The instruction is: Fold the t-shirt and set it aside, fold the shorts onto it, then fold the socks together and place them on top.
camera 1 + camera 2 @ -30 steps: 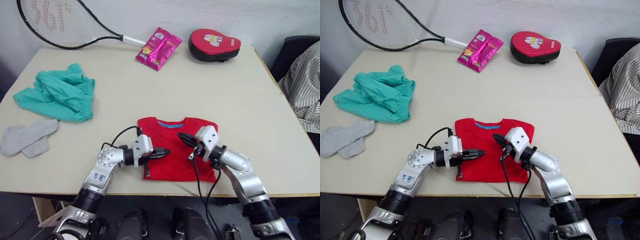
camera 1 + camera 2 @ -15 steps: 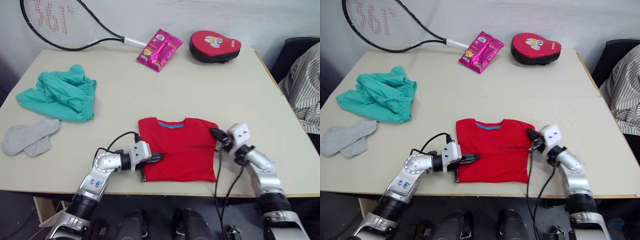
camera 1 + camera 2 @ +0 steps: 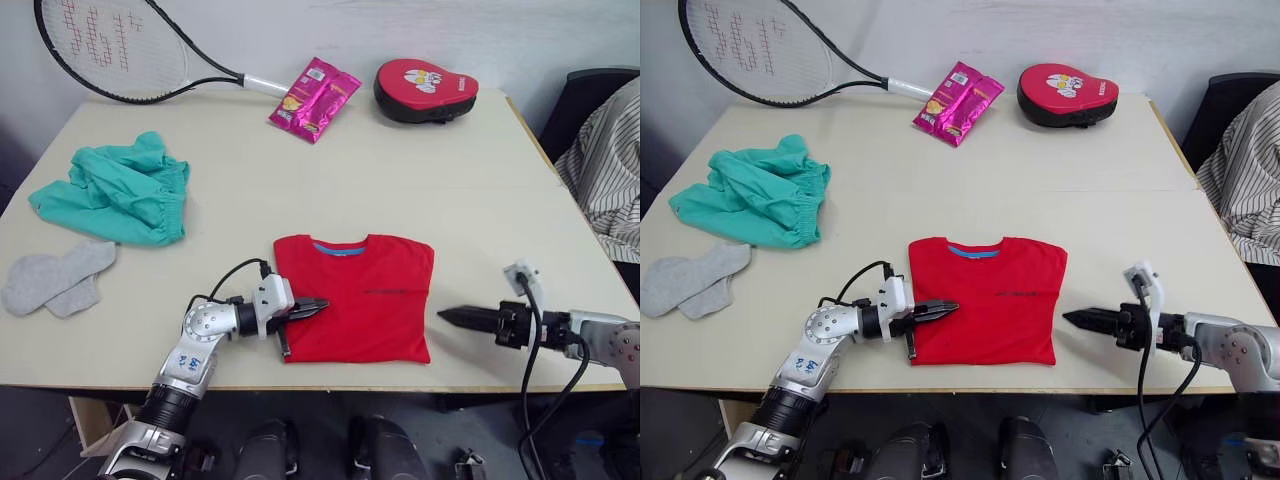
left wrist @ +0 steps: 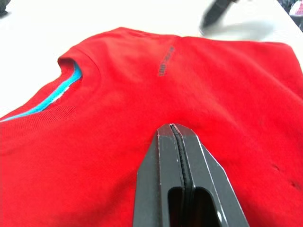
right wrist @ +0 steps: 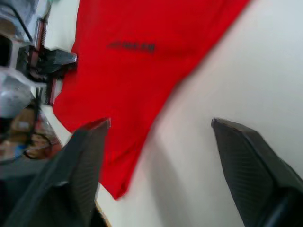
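The red t-shirt point(image 3: 355, 295) lies folded into a flat rectangle near the table's front edge, blue collar band facing away from me. My left gripper point(image 3: 318, 305) is shut, its tips resting over the shirt's left edge point(image 4: 173, 130) with nothing pinched. To the right of the shirt, my right gripper point(image 3: 447, 316) hovers over bare table, pointing at the shirt; its fingers stand wide open with nothing between them point(image 5: 161, 123). The teal shorts point(image 3: 115, 190) lie crumpled at the left. The grey socks point(image 3: 55, 278) lie overlapping near the front left.
A tennis racket point(image 3: 120, 45), a pink snack packet point(image 3: 315, 97) and a red padded mitt point(image 3: 425, 88) lie along the far edge of the table point(image 3: 400, 180). Striped cloth point(image 3: 610, 170) hangs beyond the right edge.
My right gripper has drawn back off the t-shirt to the right and opened. The left gripper has stayed shut at the shirt's left edge.
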Controlling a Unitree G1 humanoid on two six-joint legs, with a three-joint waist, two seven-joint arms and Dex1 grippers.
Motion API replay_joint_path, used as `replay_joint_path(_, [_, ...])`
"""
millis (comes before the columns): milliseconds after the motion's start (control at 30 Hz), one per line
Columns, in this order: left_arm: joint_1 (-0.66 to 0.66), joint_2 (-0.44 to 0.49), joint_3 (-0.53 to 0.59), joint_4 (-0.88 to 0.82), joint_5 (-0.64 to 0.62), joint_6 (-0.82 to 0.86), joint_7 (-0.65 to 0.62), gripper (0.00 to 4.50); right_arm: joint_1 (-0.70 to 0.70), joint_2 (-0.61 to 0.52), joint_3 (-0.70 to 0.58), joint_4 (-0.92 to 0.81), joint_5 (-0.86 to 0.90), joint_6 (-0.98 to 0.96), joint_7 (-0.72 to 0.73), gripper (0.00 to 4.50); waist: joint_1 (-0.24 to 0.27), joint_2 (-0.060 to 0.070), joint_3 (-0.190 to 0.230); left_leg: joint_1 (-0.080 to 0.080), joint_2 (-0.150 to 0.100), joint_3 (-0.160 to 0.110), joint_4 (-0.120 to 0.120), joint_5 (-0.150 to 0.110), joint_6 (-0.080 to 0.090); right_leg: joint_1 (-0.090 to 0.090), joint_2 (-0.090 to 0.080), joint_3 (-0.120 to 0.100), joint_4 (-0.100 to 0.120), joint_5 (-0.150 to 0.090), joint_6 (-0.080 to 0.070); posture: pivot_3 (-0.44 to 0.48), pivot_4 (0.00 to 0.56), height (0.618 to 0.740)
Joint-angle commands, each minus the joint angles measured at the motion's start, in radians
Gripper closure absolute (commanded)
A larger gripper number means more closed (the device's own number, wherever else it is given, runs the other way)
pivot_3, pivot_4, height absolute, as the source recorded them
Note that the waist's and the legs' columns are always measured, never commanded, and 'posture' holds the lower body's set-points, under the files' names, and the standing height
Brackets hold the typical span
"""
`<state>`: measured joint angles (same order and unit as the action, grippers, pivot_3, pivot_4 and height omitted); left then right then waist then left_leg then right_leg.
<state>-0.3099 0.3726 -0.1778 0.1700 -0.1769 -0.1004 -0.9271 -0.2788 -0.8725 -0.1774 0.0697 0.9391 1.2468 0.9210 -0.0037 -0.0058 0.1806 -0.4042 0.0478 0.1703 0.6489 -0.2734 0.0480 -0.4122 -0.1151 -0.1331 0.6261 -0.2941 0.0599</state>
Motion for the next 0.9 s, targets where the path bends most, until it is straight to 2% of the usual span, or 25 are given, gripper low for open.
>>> replay_joint_path(33, [-0.006, 0.003, 0.010, -0.011, -0.021, -0.010, -0.019, 4.50, -0.053, 0.058, 0.062, 0.019, 0.004, 0.104, -0.032, 0.03, -0.001, -0.001, 0.000, 0.000, 0.000, 0.000, 0.000, 0.000, 0.000, 0.000, 0.000, 0.000, 0.000, 0.000, 0.000, 0.000, 0.150, 0.740])
replay_joint_path(233, [0.000, 0.016, 0.016, -0.018, -0.029, 0.002, -0.042, 4.50, -0.160, 0.173, 0.137, 0.065, -0.049, 0.157, -0.081, 0.03, -0.010, -0.003, -0.002, 0.000, 0.001, 0.001, 0.000, 0.000, -0.001, 0.000, 0.001, 0.000, 0.000, 0.000, 0.000, 0.000, 0.150, 0.740])
replay_joint_path(333, [0.001, 0.024, 0.021, -0.020, -0.033, 0.006, -0.051, 4.50, -0.190, 0.229, 0.153, 0.078, -0.069, 0.165, -0.105, 0.59, -0.020, -0.003, -0.002, 0.000, 0.001, 0.000, -0.001, 0.000, -0.001, 0.000, 0.001, 0.000, 0.000, 0.000, 0.000, 0.000, 0.150, 0.740])
replay_joint_path(567, [0.001, 0.035, 0.031, -0.024, -0.038, 0.008, -0.056, 4.50, -0.221, 0.324, 0.135, 0.116, -0.120, 0.164, -0.164, 3.14, -0.028, -0.004, -0.002, 0.000, 0.001, 0.001, -0.001, 0.000, -0.002, -0.001, 0.001, 0.000, 0.001, 0.000, 0.000, 0.000, 0.150, 0.740])
replay_joint_path(700, [-0.004, 0.033, 0.046, -0.047, -0.074, 0.041, -0.063, 4.50, -0.204, 0.322, 0.093, 0.083, -0.122, 0.181, -0.192, 4.42, -0.028, -0.013, -0.008, 0.001, 0.001, 0.001, -0.001, 0.000, -0.002, 0.000, 0.001, 0.000, 0.000, 0.000, 0.000, 0.000, 0.150, 0.740])
replay_joint_path(800, [0.003, 0.052, 0.067, -0.105, -0.150, 0.087, -0.112, 4.50, -0.179, 0.267, 0.038, 0.033, -0.101, 0.217, -0.186, 4.46, -0.022, -0.014, -0.008, 0.000, 0.001, 0.000, -0.001, -0.003, -0.007, 0.000, 0.000, 0.000, 0.000, 0.000, -0.001, 0.000, 0.150, 0.740])
replay_joint_path(900, [0.008, 0.081, 0.102, -0.194, -0.246, 0.188, -0.142, 3.98, -0.167, 0.197, -0.025, 0.018, -0.088, 0.240, -0.175, 4.50, -0.008, -0.009, -0.006, -0.002, 0.000, -0.001, -0.001, -0.003, -0.006, -0.001, 0.000, 0.000, -0.003, 0.000, -0.001, 0.000, 0.150, 0.740])
